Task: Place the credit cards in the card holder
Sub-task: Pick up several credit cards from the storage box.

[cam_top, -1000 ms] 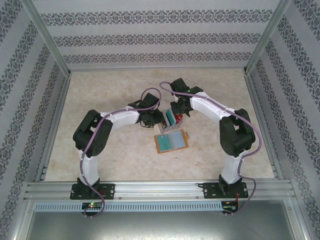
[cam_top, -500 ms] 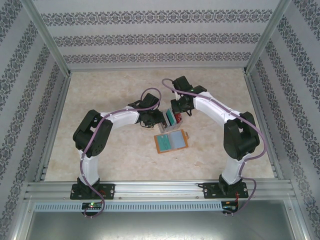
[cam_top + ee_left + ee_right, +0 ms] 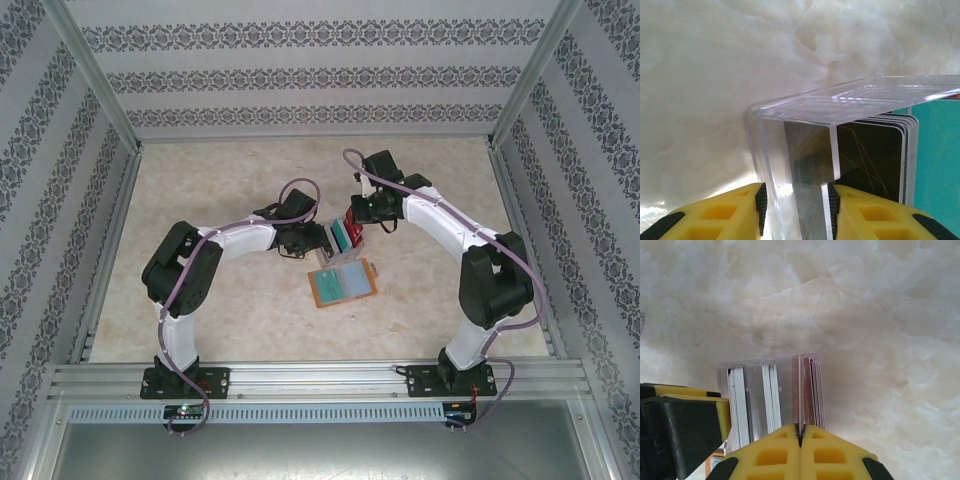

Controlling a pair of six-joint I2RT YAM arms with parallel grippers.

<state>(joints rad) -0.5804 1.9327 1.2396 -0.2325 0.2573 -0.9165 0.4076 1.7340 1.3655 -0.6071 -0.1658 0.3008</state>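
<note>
The marble table carries everything, and the 2 arms bend inward so both wrists meet just above centre frame in the top view; below them, near but apart, the card holder lies open and flat, its long axis running left to right and tipped slightly up at the right; its left pocket shows teal, so I judge 1 card is already stowed.

The clear stand sits just above the holder; the credit cards stand on edge inside it in compartments, edges up, their long sides running up the right wrist frame.

The left gripper holds at a middling width around the stand's end wall, pads against it on both sides; that looks like bracing, so the stand won't slide or tip when a card is drawn.

The right gripper is pinched tight on the top edge of a red card in the rightmost compartment; gripping the thin edge suits a straight upward pull.
</note>
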